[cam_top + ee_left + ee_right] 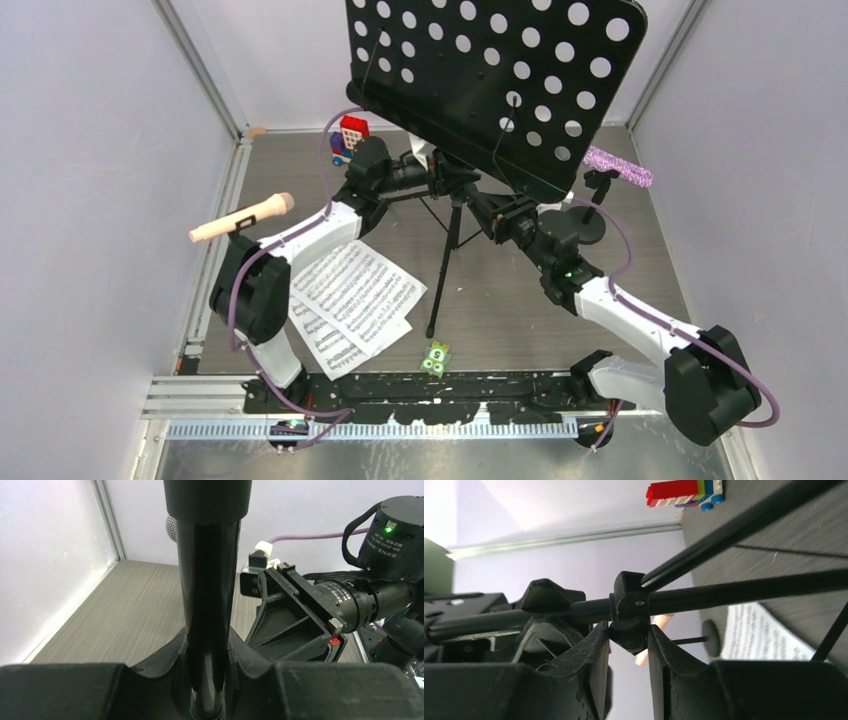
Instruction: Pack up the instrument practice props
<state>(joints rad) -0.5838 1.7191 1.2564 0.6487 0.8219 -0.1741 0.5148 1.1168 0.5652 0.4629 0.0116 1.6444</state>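
The music stand's black perforated desk (500, 70) stands tall over its tripod legs (447, 262) mid-table. My left gripper (443, 180) (207, 680) is shut on the stand's black pole (207, 595). From the right, my right gripper (497, 216) (629, 641) is shut on the leg hub (629, 620), a finger touching each side. White sheet-music pages (350, 300) lie left of the legs. A beige microphone (243, 217) sits at the left on a mount hidden by my left arm. The purple-glitter microphone (618, 166) rests on its black mount (597, 225) at the right.
A red-blue toy brick vehicle (350, 135) stands at the back left, behind my left arm. A small green dotted piece (435, 357) lies near the front edge. Pale walls close in the table on three sides.
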